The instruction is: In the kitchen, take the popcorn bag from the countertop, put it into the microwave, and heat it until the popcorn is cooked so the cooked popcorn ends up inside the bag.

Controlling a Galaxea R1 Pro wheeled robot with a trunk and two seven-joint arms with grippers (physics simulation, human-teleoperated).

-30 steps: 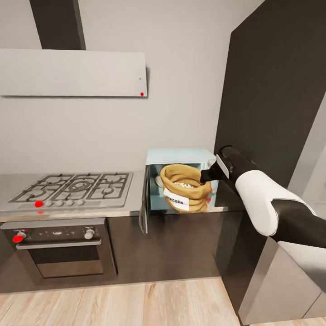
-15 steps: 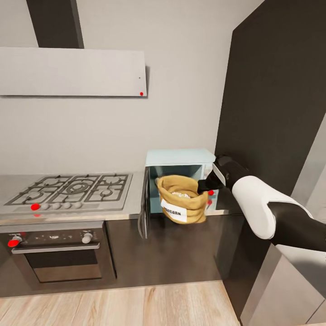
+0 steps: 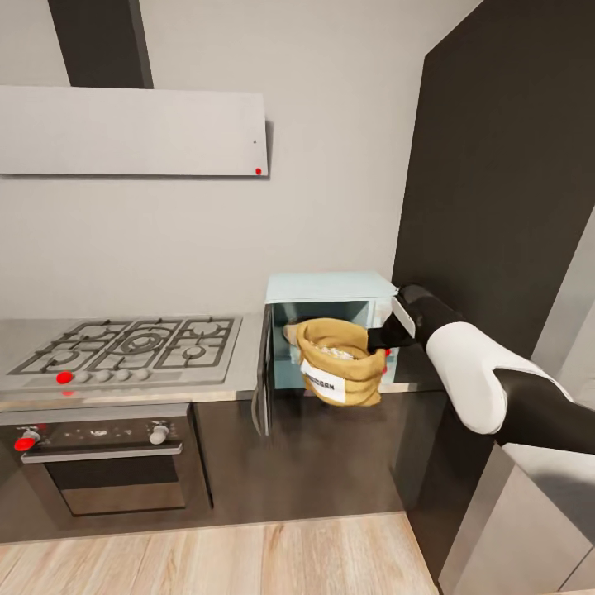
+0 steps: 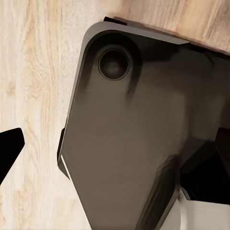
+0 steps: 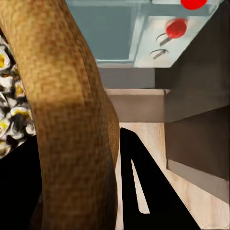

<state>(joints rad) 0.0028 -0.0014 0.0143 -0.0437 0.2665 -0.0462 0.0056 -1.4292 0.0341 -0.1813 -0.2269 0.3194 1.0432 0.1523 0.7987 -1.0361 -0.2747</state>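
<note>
The popcorn bag [image 3: 351, 378], a tan sack with a white label, hangs in front of the open mint-blue microwave [image 3: 328, 288], its lower part below the cavity floor. Whitish popcorn [image 3: 334, 352] shows in its mouth. My right gripper [image 3: 378, 340] is shut on the sack's rolled rim at its right side. In the right wrist view the rim [image 5: 72, 115] sits between the dark fingers [image 5: 139, 187], with popcorn [image 5: 8, 96] beside it and the microwave's white panel [image 5: 163, 40] beyond. My left gripper [image 4: 115, 148] is open over the robot's dark base.
The microwave door [image 3: 263, 376] stands open, edge-on, left of the sack. A steel gas hob [image 3: 132, 343] lies in the grey countertop [image 3: 247, 373], with a black oven [image 3: 107, 463] below and a white hood [image 3: 132, 132] above. A tall dark cabinet [image 3: 504, 190] rises at right.
The view shifted slightly a second ago. Since half a second ago the sack and my right gripper have moved a little to the right, nearer the microwave's panel side.
</note>
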